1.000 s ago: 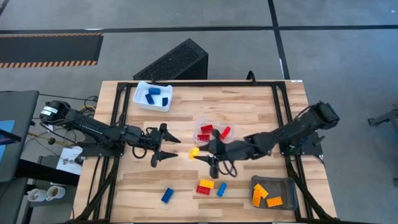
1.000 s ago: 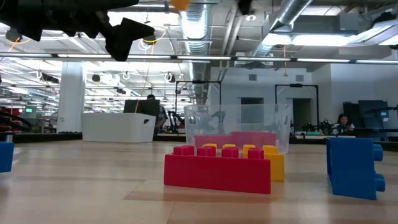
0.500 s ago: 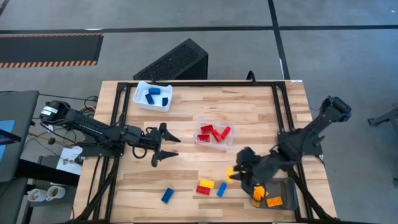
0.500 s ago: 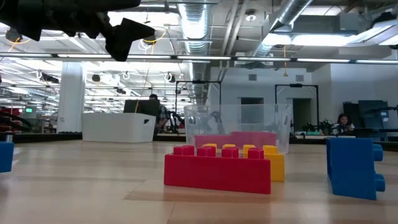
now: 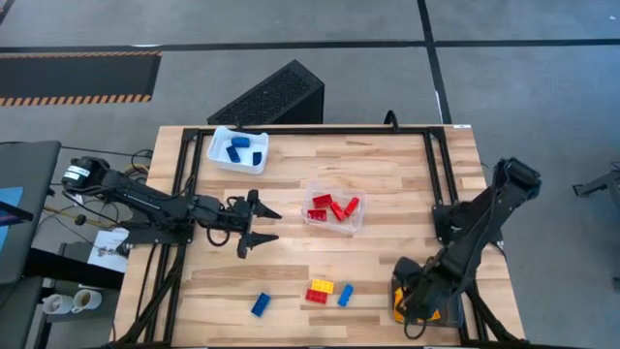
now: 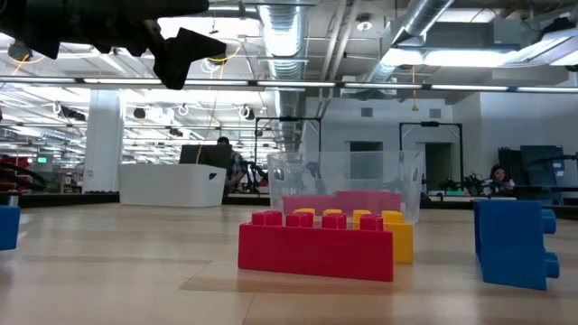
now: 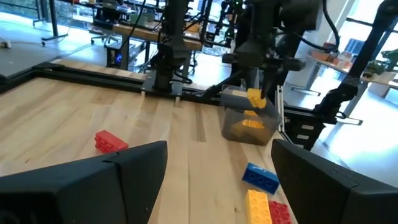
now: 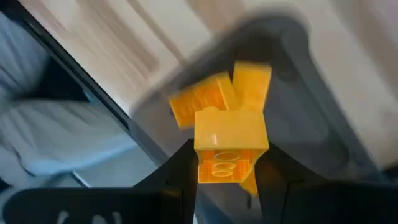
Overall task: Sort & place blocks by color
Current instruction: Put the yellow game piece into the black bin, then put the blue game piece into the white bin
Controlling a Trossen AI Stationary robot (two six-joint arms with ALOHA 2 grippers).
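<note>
**One yellow brick held over the grey tray**

Two arms are at the table. The right gripper (image 5: 415, 302) hangs over the grey tray (image 5: 448, 287) at the near right corner, its fingers pinching a yellow block (image 8: 231, 146) between them; in the right wrist view three more yellow-orange blocks (image 8: 217, 93) lie in the tray directly under it. The left wrist view shows the same held brick (image 7: 255, 98) just above the tray's contents.

The left gripper (image 5: 260, 225) waits over the bare wood left of centre, its fingers spread wide and holding nothing.

Four red blocks (image 5: 331, 206) sit in the clear tray (image 5: 355, 222) at mid-table, and blue blocks (image 5: 242, 149) sit in the white tray (image 5: 219, 154) near the far left corner. Loose on the table near the front edge are a blue block (image 5: 261, 304), a red block (image 5: 317, 296) touching a yellow one (image 5: 323, 286), and another blue block (image 5: 345, 295) just beside them.
</note>
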